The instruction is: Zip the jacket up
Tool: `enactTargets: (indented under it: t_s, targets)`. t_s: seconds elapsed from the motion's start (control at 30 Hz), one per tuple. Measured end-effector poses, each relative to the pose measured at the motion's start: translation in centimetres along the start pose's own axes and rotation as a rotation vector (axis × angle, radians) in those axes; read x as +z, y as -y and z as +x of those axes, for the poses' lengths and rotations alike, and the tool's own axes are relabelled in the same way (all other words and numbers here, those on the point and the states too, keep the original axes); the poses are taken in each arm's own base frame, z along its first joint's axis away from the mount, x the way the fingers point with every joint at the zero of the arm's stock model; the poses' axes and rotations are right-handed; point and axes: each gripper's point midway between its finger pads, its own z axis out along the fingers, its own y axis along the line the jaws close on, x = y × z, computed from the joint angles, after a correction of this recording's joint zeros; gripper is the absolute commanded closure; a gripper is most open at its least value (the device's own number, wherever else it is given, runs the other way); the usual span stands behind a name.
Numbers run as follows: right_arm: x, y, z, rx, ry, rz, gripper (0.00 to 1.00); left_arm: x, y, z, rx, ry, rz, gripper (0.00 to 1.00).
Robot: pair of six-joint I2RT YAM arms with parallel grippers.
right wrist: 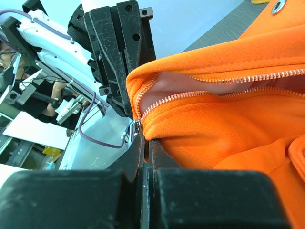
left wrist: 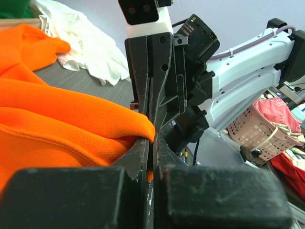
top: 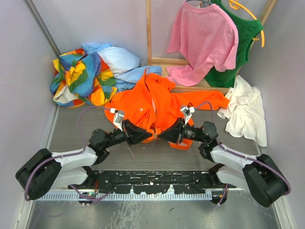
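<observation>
The orange jacket (top: 159, 102) lies spread on the grey table, front up, with the zipper open. My left gripper (top: 147, 137) and right gripper (top: 163, 136) meet tip to tip at its near hem. In the left wrist view the left gripper (left wrist: 151, 143) is shut on a fold of the orange jacket (left wrist: 71, 124). In the right wrist view the right gripper (right wrist: 144, 140) is shut on the jacket's hem (right wrist: 214, 129) right by the metal zipper slider (right wrist: 137, 126). The two rows of zipper teeth (right wrist: 224, 81) run apart over the pale lining.
A multicoloured garment (top: 81, 76) and a light blue one (top: 121, 64) are piled at the back left. A pink T-shirt (top: 202, 40) and a green garment (top: 240, 43) hang at the back right. A white cloth (top: 245, 109) lies at the right.
</observation>
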Motion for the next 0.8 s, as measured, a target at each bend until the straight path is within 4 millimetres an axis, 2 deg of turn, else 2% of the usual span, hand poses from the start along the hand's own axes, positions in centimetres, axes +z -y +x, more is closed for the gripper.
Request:
enactTargets:
  t_s: [0.47, 0.7, 0.8]
  targets:
    - [0.2, -0.1, 0.2, 0.023, -0.028, 0.001, 0.99, -0.7, -0.4, 1.8, -0.048, -0.081, -0.084, 1.0]
    - [0.8, 0.9, 0.0, 0.019, -0.055, 0.033, 0.99, -0.7, -1.6, 2.4, -0.106, -0.11, -0.172, 1.0]
    - [1.1, 1.4, -0.5, -0.005, -0.061, 0.054, 0.93, -0.5, -2.2, 2.2, -0.133, -0.122, -0.221, 1.0]
